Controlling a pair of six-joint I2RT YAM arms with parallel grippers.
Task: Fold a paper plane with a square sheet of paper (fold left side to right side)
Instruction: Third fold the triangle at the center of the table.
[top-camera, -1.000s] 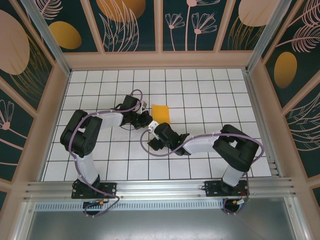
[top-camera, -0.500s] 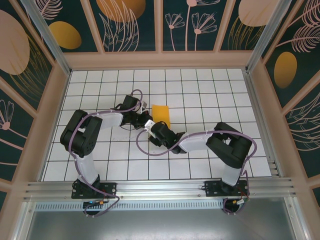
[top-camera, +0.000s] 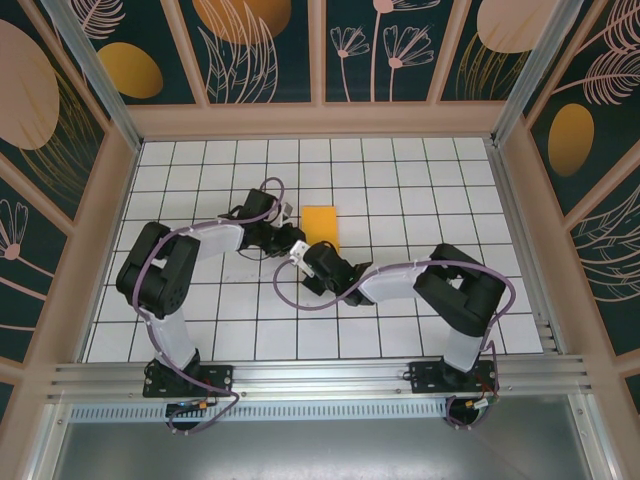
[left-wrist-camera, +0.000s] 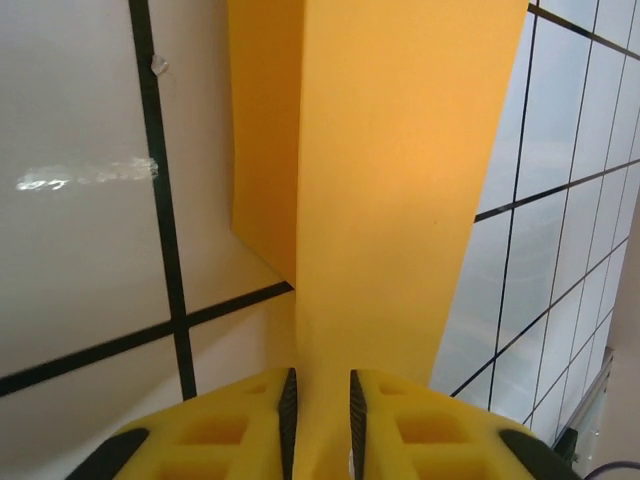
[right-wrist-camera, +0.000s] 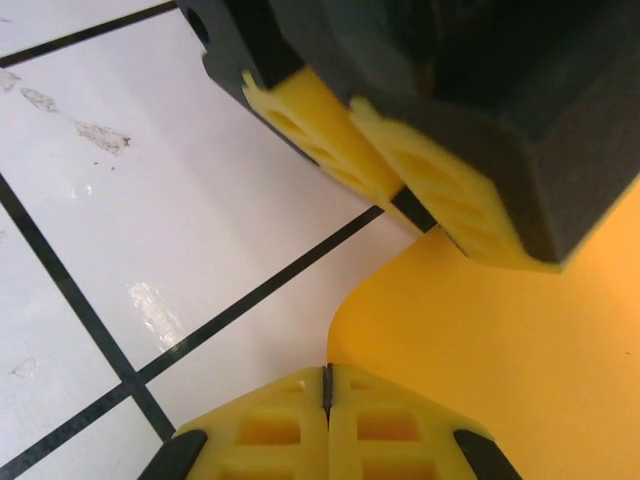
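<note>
The square sheet of paper (top-camera: 322, 226) lies folded on the tiled floor as an orange-yellow rectangle about one tile wide. In the left wrist view its upper layer (left-wrist-camera: 400, 180) runs up off the floor and into the narrow gap between my left gripper's (left-wrist-camera: 320, 400) fingers, which stand slightly apart. My left gripper (top-camera: 293, 236) is at the paper's near-left corner. My right gripper (top-camera: 306, 250) comes in just in front of it. Its jaws (right-wrist-camera: 327, 375) are pressed together on the paper's (right-wrist-camera: 500, 340) curled edge. The left fingers (right-wrist-camera: 330, 130) hang just above.
White tiles with black lines cover the floor (top-camera: 420, 190), ringed by a low wooden rim and dark floral walls (top-camera: 270, 50). Both arms cross the middle of the floor, with purple cables looping beside them. An aluminium rail (top-camera: 320, 375) runs along the near edge.
My right gripper has closed from wide open onto the paper's near-left edge. My left gripper's jaws have parted a little. The paper lies slightly flatter.
</note>
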